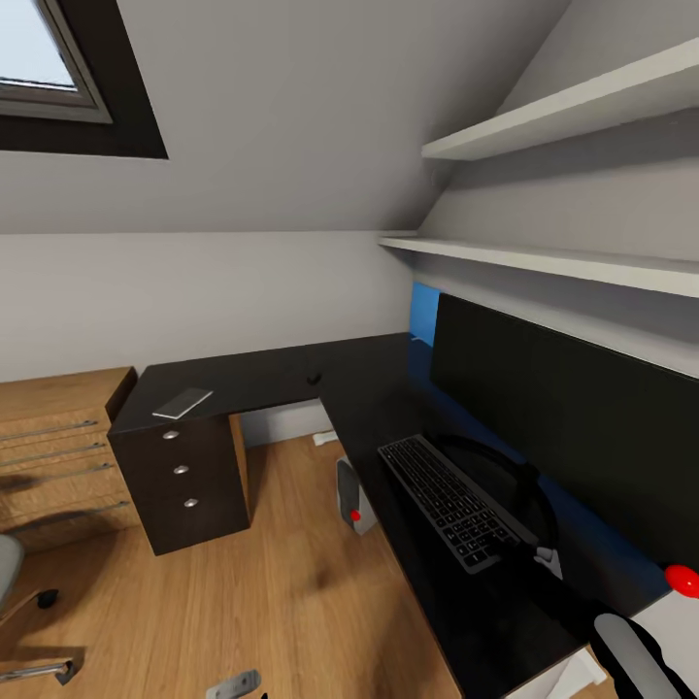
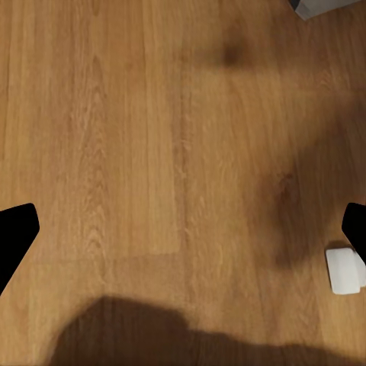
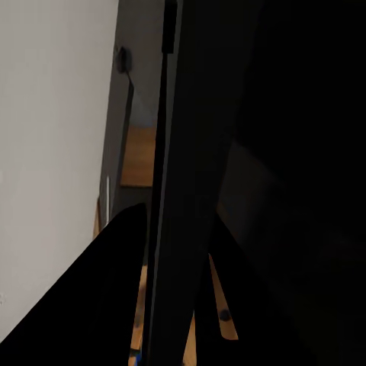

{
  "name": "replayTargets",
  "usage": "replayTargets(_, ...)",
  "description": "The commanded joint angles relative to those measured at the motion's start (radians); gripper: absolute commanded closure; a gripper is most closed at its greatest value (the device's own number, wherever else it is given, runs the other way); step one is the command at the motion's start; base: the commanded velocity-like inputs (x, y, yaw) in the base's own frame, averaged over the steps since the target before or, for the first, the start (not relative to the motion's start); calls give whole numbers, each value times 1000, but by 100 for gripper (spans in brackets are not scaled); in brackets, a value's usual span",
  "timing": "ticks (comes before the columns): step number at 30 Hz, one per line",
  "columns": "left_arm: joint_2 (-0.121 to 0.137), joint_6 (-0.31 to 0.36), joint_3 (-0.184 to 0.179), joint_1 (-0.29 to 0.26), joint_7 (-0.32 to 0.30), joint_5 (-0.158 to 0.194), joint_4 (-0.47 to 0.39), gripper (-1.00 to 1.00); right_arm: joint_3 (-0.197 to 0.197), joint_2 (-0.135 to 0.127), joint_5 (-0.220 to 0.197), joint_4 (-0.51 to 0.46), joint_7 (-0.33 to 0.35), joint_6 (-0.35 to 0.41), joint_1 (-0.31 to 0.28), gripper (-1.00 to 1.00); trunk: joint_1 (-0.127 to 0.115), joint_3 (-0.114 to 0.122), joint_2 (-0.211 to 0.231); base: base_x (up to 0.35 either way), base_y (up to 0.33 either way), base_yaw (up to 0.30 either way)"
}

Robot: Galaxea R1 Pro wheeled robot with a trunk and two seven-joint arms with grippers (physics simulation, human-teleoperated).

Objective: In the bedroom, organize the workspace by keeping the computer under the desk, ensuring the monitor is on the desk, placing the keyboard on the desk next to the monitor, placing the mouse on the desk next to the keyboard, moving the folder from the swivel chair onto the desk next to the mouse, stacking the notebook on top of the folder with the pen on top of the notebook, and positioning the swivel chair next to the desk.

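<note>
L-shaped worktop (image 1: 291, 374): one monitor, one keyboard, one flat grey item.
One monitor (image 1: 573, 417) stands along the wall; one keyboard (image 1: 451, 500) lies just in front of it. One grey notebook (image 1: 183, 402) sits over three drawers (image 1: 182, 469). Left gripper (image 2: 183, 229) spread wide above floor. Right gripper: can't tell its state.

The head camera looks down from high across the dark desk (image 1: 291, 374) toward the corner; the left wrist camera faces straight down at the wooden floor (image 2: 152, 152), which the head view shares; the right wrist camera sits close against dark desk surfaces.
</note>
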Motion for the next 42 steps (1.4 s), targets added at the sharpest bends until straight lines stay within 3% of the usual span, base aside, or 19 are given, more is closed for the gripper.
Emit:
replayTargets(1, -1, -3, 1, -1, 1, 7, 0, -100, -2, 0, 6, 1, 2, 5, -1, 100, 0, -1, -1, 0, 0, 0)
replayTargets(42, -1, -3, 1, -1, 1, 7, 0, -100, -22, 0, 6, 43, 1, 5, -1, 100, 0, -1, -1, 0, 0, 0)
